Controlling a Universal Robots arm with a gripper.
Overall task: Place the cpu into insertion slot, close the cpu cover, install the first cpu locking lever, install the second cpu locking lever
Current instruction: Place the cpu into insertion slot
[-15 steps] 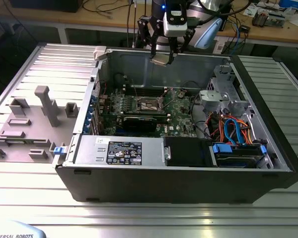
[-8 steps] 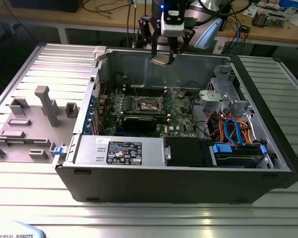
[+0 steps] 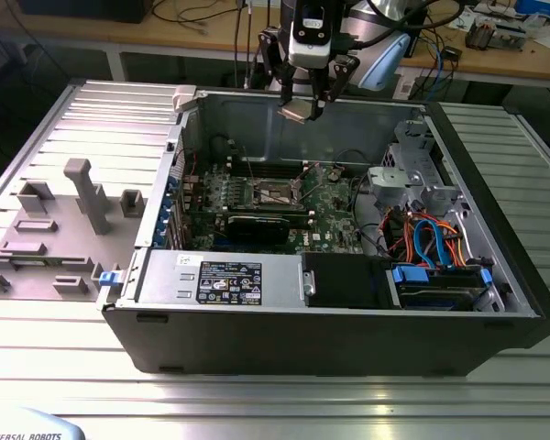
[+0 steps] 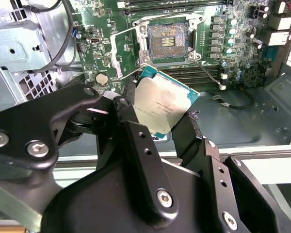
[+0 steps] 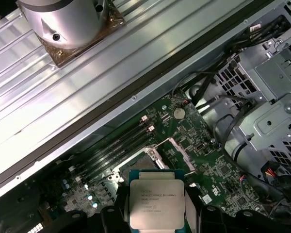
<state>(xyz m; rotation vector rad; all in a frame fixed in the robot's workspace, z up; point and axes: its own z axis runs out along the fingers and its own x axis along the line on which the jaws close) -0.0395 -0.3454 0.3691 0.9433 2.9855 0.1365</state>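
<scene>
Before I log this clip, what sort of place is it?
Probably a robotics lab or workshop: an open computer case lies on a ribbed metal table, a cable-strewn bench stands behind, and the gripper holds the cpu.

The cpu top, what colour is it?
The cpu top is dull silver-tan; clearest in the first wrist view.

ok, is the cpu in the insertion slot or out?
Out. The gripper holds the cpu above the motherboard; the insertion slot sits empty, dark centre exposed.
</scene>
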